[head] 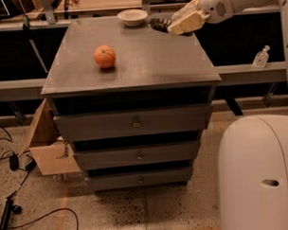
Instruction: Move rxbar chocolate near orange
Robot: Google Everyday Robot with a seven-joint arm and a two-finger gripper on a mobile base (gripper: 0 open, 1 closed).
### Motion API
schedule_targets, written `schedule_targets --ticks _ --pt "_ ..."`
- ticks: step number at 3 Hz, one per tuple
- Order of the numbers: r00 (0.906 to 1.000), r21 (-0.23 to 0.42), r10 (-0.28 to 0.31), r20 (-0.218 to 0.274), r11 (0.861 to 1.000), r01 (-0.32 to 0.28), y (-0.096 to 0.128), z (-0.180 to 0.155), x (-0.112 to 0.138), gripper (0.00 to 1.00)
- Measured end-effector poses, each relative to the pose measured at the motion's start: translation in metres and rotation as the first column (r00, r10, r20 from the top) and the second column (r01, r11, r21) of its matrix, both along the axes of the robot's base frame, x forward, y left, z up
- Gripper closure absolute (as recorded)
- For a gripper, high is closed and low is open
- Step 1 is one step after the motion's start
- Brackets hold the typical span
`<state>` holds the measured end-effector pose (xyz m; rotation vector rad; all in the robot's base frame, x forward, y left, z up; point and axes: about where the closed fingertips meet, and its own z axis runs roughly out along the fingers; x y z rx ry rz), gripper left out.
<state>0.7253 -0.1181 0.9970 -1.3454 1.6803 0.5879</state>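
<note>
One orange [105,56] sits left of centre on the grey bench [147,69], well apart from everything else. Near the far edge we see the rxbar chocolate [159,24], a dark shape just right of the white bowl [132,16]. The hand [178,26] is over the bench's far right corner, right against the bar. It is pinching the bar. Three drawers [135,122] sit under the bench top, and a cardboard box [45,148] leans against the unit's left side.

No lettering is legible anywhere, including by the end effector [168,25] over the back right of the cabinet [147,64].
</note>
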Motion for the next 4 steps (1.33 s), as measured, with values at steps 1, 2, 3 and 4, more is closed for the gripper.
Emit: schedule_targets --ticks 1,2,3,4 --pt "0.9985 -0.056 -0.025 -0.048 0.998 0.022 0.013 -0.024 0.002 1.00" --pt "0.9945 -0.101 -0.090 0.054 0.990 0.095 0.016 -0.005 0.000 1.00" --pt "0.9848 -0.085 -0.131 0.114 0.986 0.141 0.031 -0.010 -0.002 1.00" --pt "0.9911 -0.099 -0.119 0.059 0.987 0.125 0.060 -0.065 -0.010 1.00"
